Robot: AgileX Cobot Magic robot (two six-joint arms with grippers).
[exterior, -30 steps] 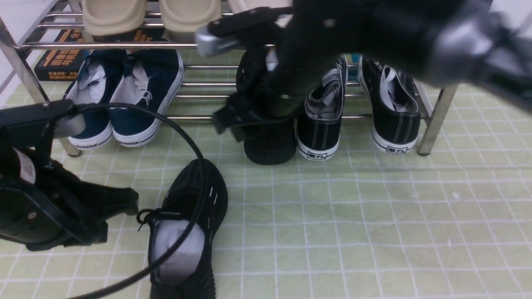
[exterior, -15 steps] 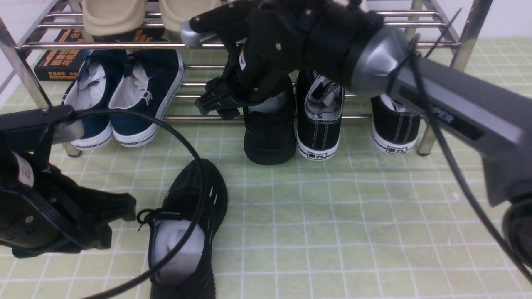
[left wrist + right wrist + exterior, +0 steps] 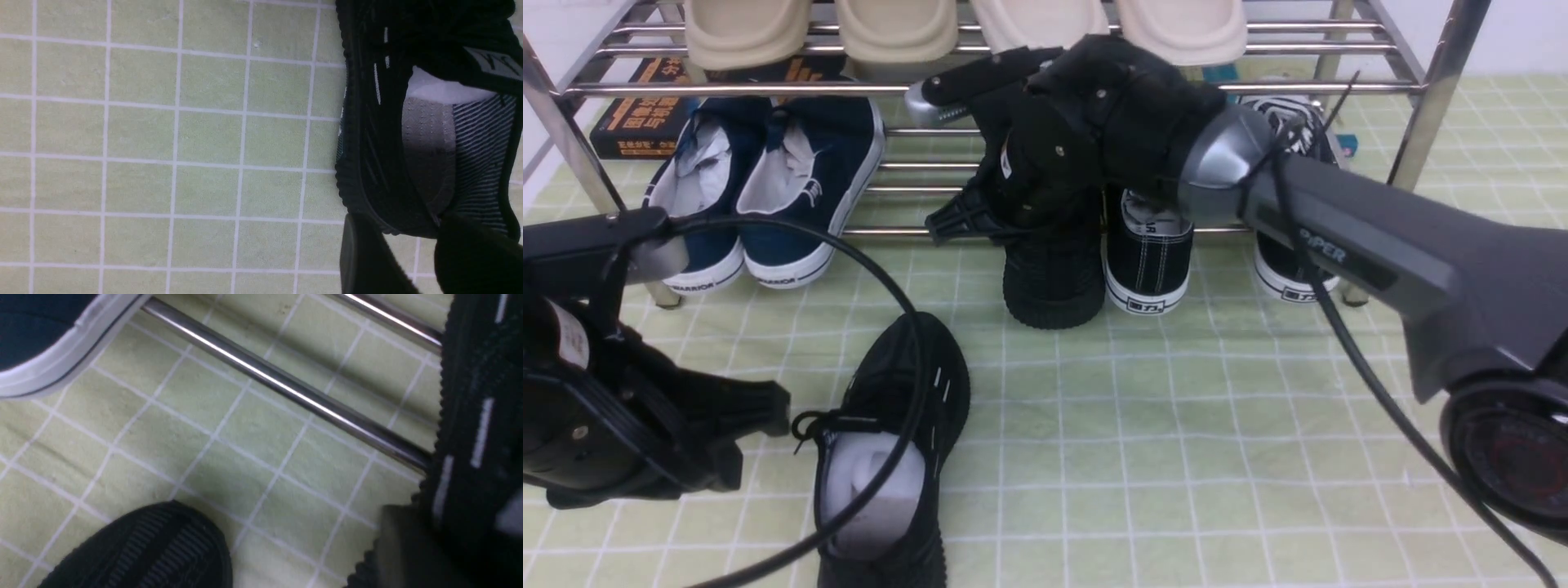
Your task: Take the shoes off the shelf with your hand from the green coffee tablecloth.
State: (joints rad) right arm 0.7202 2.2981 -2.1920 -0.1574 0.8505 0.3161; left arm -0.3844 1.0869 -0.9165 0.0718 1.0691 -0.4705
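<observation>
The green coffee tablecloth [image 3: 1258, 425] is lying beneath both pincers, giving the shoes a landing place in front of the shelf [image 3: 727, 88]. The shelf's chrome rails are running just behind and under the right pincer [image 3: 1005, 224]. That pincer is sitting over the mouth of the racked shoe [image 3: 1054, 286], the all-black knit one, whose heel is jutting past the front rail just below it. The pincer is straddling the shoe's side wall, probably because that wall is the only thin edge to pinch. In the right wrist view its outer finger [image 3: 408, 547] is lying against the knit, but the inner one is hidden, so I cannot tell whether the pinch is complete. Black canvas sneakers [image 3: 1147, 269] are standing just to the pincer's right, touching the racked shoe, which likely explains why the outer finger is sitting on the free left side. The freed shoe [image 3: 890, 392] is lying on the cloth just beside the left pincer [image 3: 764, 434], which is hovering with fingers spread, holding nothing.
</observation>
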